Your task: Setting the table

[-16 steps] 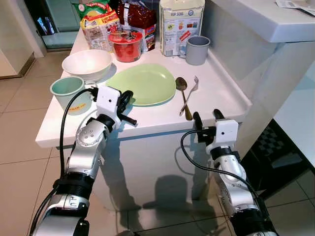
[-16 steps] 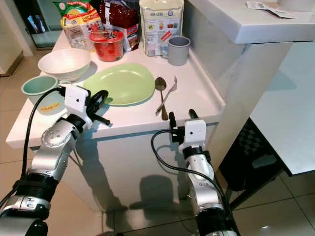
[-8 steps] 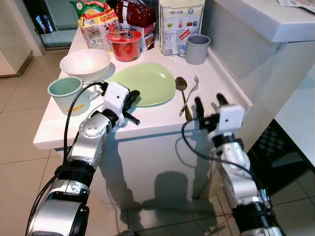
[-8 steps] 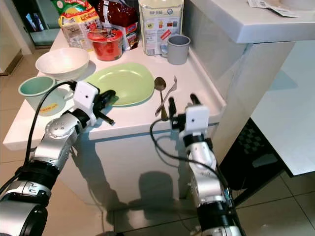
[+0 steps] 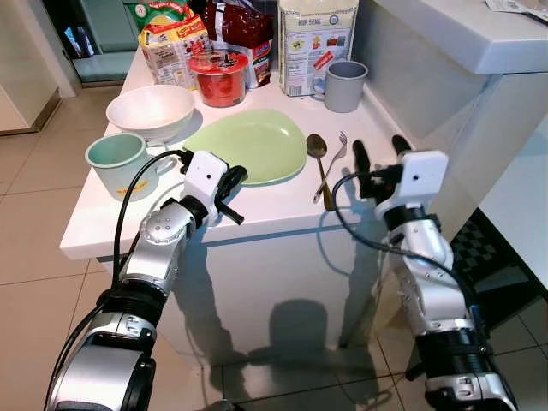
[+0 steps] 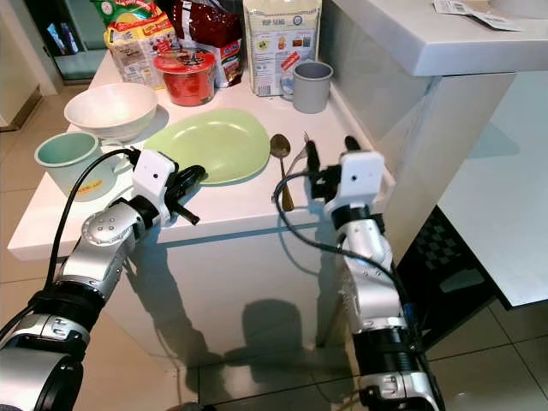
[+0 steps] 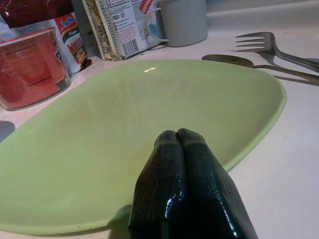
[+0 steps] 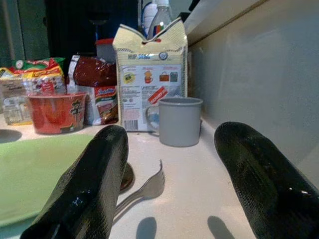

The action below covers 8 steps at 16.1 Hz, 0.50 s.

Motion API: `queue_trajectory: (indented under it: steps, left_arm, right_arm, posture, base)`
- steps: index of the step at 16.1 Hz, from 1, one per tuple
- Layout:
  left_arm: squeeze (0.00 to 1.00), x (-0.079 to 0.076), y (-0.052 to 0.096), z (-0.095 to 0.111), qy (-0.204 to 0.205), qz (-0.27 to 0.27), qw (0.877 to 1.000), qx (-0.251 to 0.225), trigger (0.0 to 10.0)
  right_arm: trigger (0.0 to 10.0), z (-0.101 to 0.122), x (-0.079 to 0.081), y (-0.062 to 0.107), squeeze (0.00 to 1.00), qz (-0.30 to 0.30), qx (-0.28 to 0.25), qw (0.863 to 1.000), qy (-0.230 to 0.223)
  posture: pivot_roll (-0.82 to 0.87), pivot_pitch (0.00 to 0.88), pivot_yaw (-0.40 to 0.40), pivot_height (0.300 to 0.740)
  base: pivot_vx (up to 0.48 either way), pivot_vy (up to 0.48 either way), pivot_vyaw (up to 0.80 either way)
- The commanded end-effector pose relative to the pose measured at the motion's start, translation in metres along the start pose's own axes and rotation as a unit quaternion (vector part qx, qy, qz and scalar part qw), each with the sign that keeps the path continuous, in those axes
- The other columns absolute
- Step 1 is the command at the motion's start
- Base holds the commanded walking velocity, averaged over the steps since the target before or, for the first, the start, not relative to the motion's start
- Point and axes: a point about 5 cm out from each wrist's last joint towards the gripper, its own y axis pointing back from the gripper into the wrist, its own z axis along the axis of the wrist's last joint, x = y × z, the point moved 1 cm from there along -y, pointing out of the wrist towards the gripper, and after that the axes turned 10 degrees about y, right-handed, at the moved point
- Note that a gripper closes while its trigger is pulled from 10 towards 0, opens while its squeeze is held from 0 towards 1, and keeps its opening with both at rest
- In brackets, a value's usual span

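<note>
The plate (image 5: 250, 144) lies empty; right of it, the fork (image 5: 334, 159) and spoon (image 5: 318, 163) point handles toward the desk (image 5: 282, 201) front. The left end effector (image 5: 235, 177), closed, meets the plate's rim; the right end effector (image 5: 378, 154) hovers open beside the fork.

Floor (image 5: 34, 257): beige tiles, glossy.
Table (image 5: 257, 257): white, shadowed front.
Counter (image 5: 445, 34): white, higher, at the table's right edge.
Light: bright, from above.

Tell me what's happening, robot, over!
Left gripper shut, at green plate rim. Right gripper open above table's front edge, near metal fork and spoon. Grey mug behind.
</note>
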Motion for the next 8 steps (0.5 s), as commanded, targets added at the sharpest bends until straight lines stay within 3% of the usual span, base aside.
queue_trajectory:
  steps: [1, 8]
  left_arm:
    - [0.00, -0.002, -0.001, -0.003, -0.003, -0.011, 1.000, 0.011, 0.0]
    - [0.00, -0.012, 0.006, -0.017, 0.008, -0.039, 0.999, 0.028, 0.0]
  right_arm:
    - [10.0, 0.004, -0.004, -0.003, 0.00, 0.000, 0.000, 1.000, -0.013]
    - [10.0, 0.006, -0.013, -0.014, 0.00, 0.008, 0.018, 0.999, -0.027]
  posture:
    - [-0.02, 0.000, 0.057, 0.740]
    - [-0.01, 0.000, 0.051, 0.740]
  base:
    - [0.000, 0.000, 0.00]
    - [0.000, 0.000, 0.00]
